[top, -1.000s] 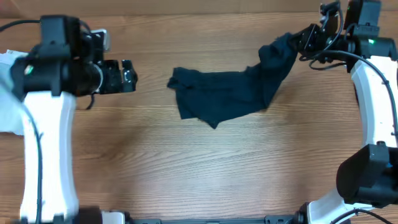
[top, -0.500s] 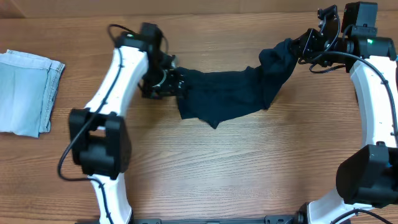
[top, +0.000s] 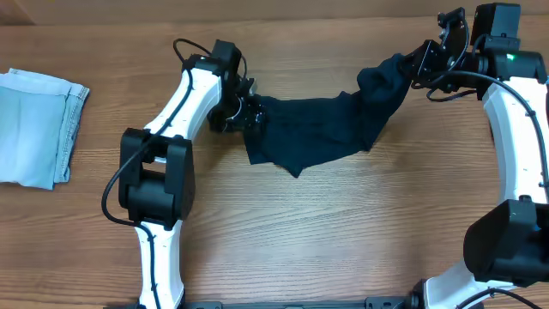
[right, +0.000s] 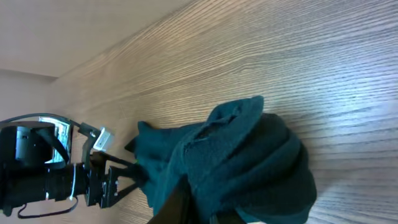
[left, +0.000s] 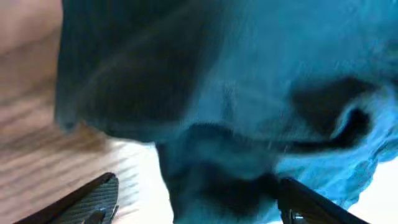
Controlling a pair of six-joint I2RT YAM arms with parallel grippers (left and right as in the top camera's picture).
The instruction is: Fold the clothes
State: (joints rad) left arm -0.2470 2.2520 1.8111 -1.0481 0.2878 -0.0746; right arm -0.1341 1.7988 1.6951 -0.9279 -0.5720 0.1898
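The navy garment (top: pixel 313 129) lies stretched across the far half of the wooden table (top: pixel 300 240), a dark band with one end flat and the other lifted. At the garment's left edge sits the left gripper (top: pixel 254 116), its white arm reaching in from the near side. In the left wrist view its two fingers (left: pixel 87 200) stand wide apart, one at either side of the lower edge of the picture, with rumpled blue-black cloth filling the space between them; the claw is spread open over the fabric and is not pinched onto it. At the garment's right end the right gripper (top: pixel 420 62) is closed tight on a bunched corner of the cloth, holding that end raised above the wood, so that the fabric drapes down and leftward from it to the flat part. The right wrist view shows the same bunch as a rounded, folded lump close under the camera, with the left gripper small and dark beyond the garment's far end. The lower edge of the flat part comes to a point on the side nearer the robot. Well to the left of the garment, apart from both arms, a pale blue denim piece (top: pixel 34 129) lies folded at the table's edge.
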